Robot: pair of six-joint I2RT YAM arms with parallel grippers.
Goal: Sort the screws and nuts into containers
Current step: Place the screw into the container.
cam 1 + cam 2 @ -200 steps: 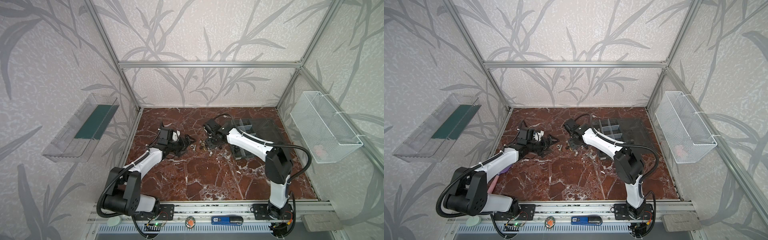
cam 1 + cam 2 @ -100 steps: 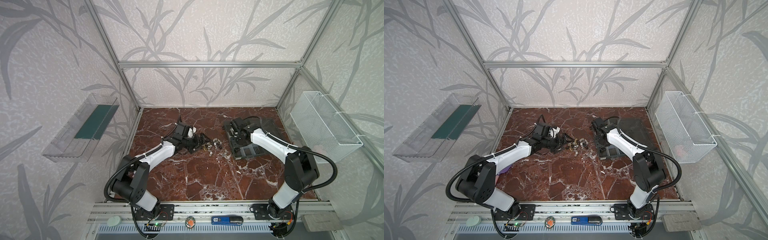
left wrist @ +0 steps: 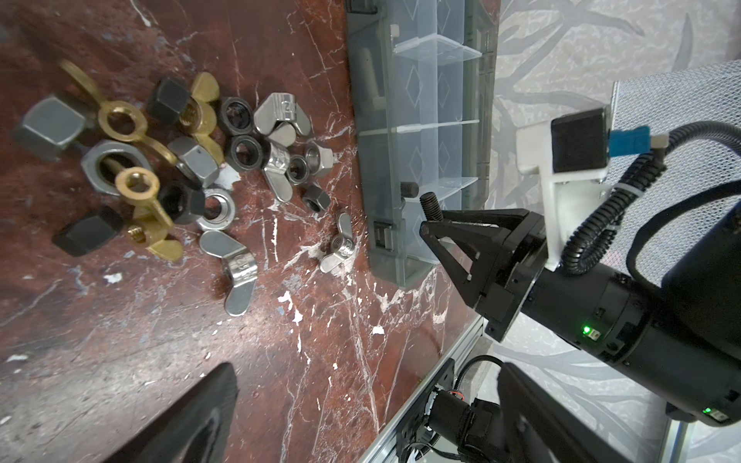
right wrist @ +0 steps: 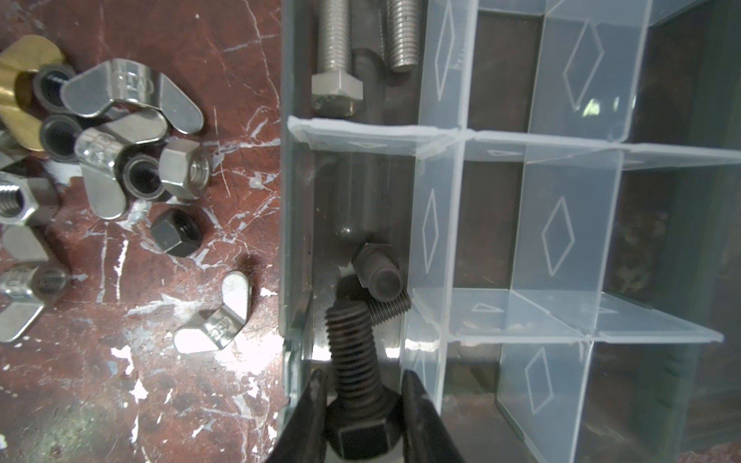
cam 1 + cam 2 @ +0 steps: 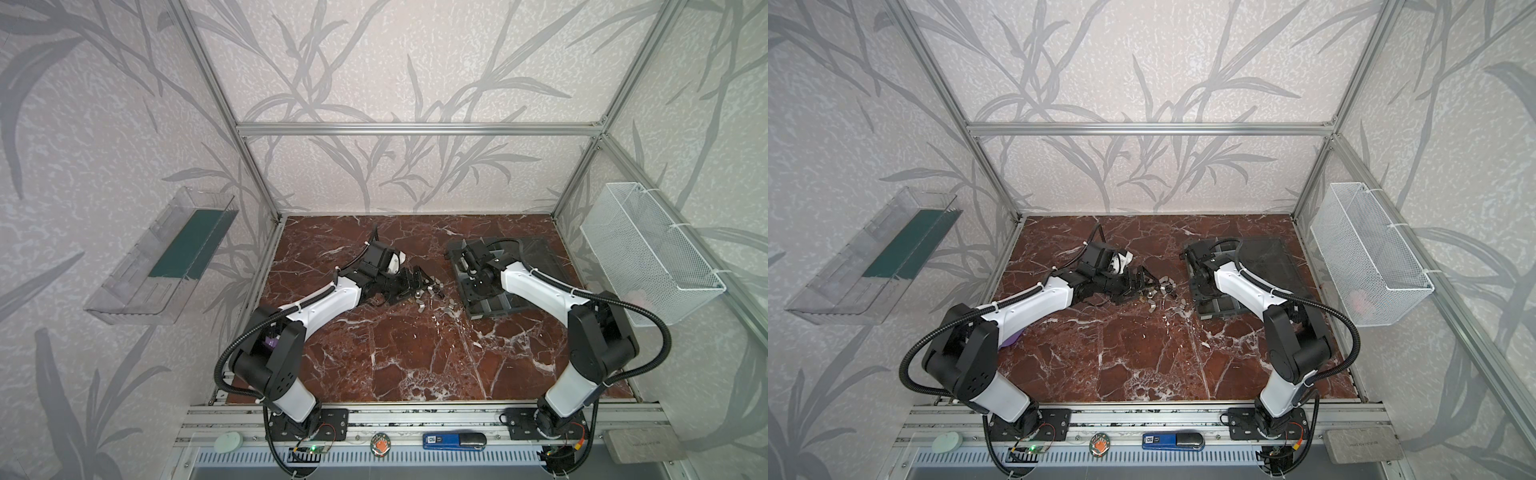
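The right tool (image 4: 363, 381) pinches a dark bolt (image 4: 353, 348) by its head. The shank points into an edge compartment of the organizer box (image 4: 294, 224), over a second dark bolt (image 4: 379, 274) lying there. The left tool (image 3: 367, 377) hangs wide open and empty above the loose nuts (image 3: 192, 160) – heaped on the tabletop (image 3: 120, 340) beside the box.

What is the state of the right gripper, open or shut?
Shut on the dark bolt: the right gripper pinches its hex head from both sides, over the organizer box.

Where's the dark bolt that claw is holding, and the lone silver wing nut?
Dark metal threaded bolt (image 4: 351, 352): right wrist view, threaded shank.
Lone silver metal wing nut (image 4: 216, 320): right wrist view, centre hub.
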